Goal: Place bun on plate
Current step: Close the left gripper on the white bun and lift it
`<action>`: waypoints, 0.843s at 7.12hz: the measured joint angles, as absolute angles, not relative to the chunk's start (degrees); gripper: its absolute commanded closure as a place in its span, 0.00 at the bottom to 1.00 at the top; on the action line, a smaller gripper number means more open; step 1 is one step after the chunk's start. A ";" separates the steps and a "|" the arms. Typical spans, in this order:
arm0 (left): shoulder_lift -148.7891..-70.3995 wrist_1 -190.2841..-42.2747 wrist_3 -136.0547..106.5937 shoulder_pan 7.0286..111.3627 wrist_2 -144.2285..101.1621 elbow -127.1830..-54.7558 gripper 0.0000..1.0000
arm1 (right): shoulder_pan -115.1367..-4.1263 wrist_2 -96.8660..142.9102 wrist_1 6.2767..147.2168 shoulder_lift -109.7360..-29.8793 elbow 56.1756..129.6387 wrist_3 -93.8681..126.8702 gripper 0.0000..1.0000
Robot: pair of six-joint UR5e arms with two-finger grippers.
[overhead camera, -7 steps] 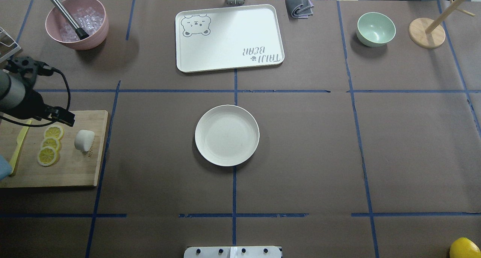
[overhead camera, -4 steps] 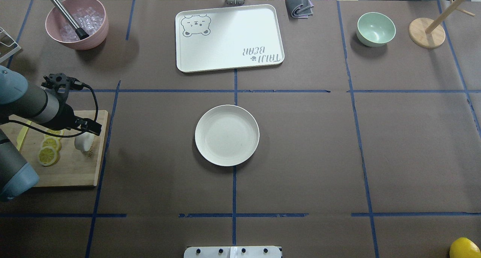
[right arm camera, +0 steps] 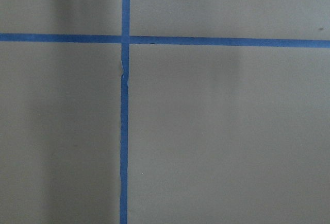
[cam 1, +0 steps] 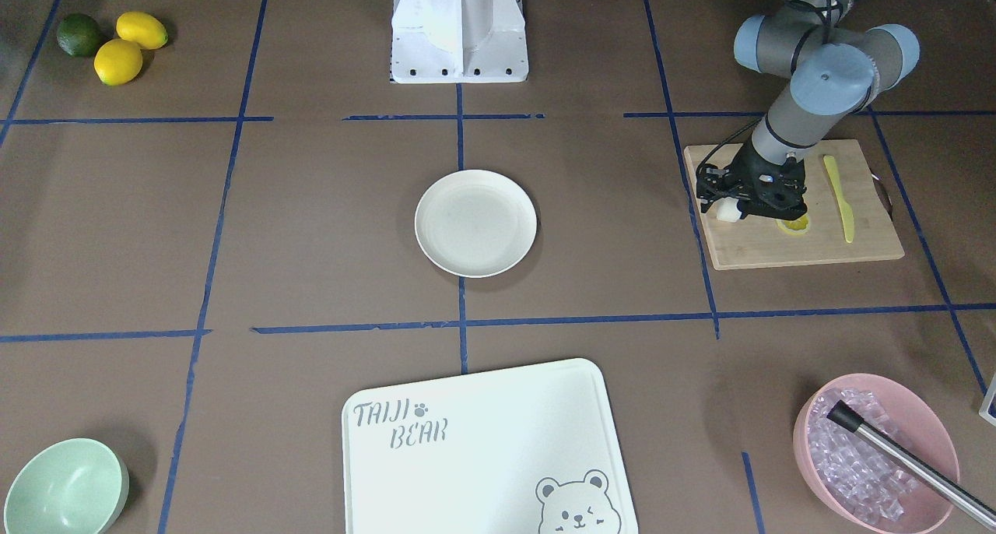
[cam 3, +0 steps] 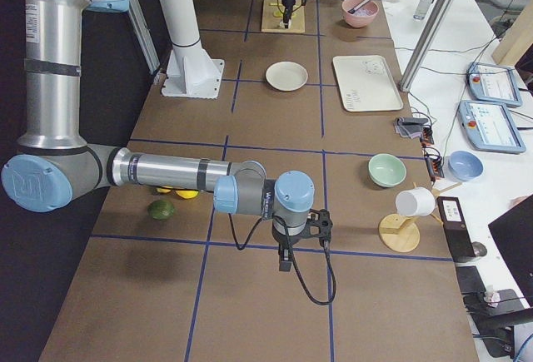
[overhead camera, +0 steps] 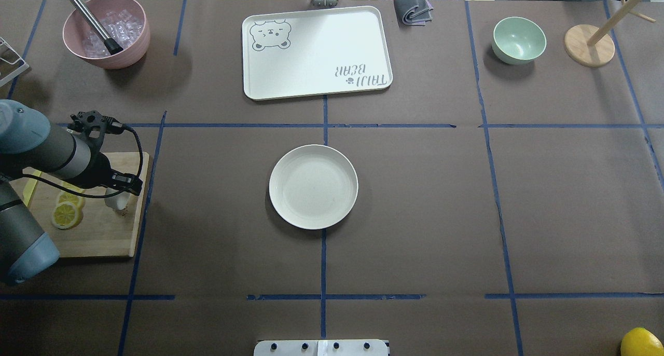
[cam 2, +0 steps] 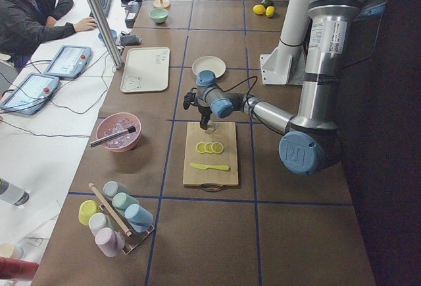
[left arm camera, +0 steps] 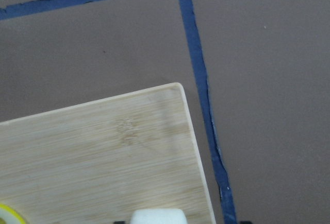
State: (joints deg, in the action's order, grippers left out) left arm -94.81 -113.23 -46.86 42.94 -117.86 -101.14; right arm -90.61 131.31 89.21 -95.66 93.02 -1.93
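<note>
Overhead view, left to right. Lemon slices (overhead camera: 66, 214) lie on the cutting board (overhead camera: 98, 236), close at the bun's 9 o'clock. Bun (overhead camera: 116, 202) sits near the board's 3 o'clock edge, under the left gripper (overhead camera: 122, 187). Jaws are apart, straddling it, not clamped. Plate (overhead camera: 313, 186) is at the bun's 3 o'clock, well apart. Right gripper (cam 3: 285, 260): empty; cannot tell whether it is open or closed.

Risks: an off-centre squeeze could squash or roll the soft bun, and a finger could snag the nearest slice.

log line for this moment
phase: pre-grasp | left tool open over small white soft bun on wooden board | round cream plate empty
</note>
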 measured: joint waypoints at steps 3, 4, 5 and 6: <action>-93.84 -113.21 -46.84 42.90 -117.81 -101.86 0.82 | -90.62 131.31 89.21 -95.75 92.99 -1.93 0.00; -93.81 -113.18 -46.86 42.89 -117.74 -102.16 0.82 | -90.62 131.31 89.21 -95.74 92.99 -1.93 0.00; -94.05 -112.08 -46.95 42.90 -117.68 -103.12 0.81 | -90.61 131.31 89.21 -95.74 93.00 -1.93 0.00; -95.31 -108.09 -47.06 42.97 -117.63 -105.19 0.81 | -90.61 131.31 89.21 -95.76 93.01 -1.94 0.00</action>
State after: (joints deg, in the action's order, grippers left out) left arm -95.31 -108.09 -47.06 42.97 -117.63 -105.19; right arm -90.61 131.31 89.21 -95.76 93.01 -1.94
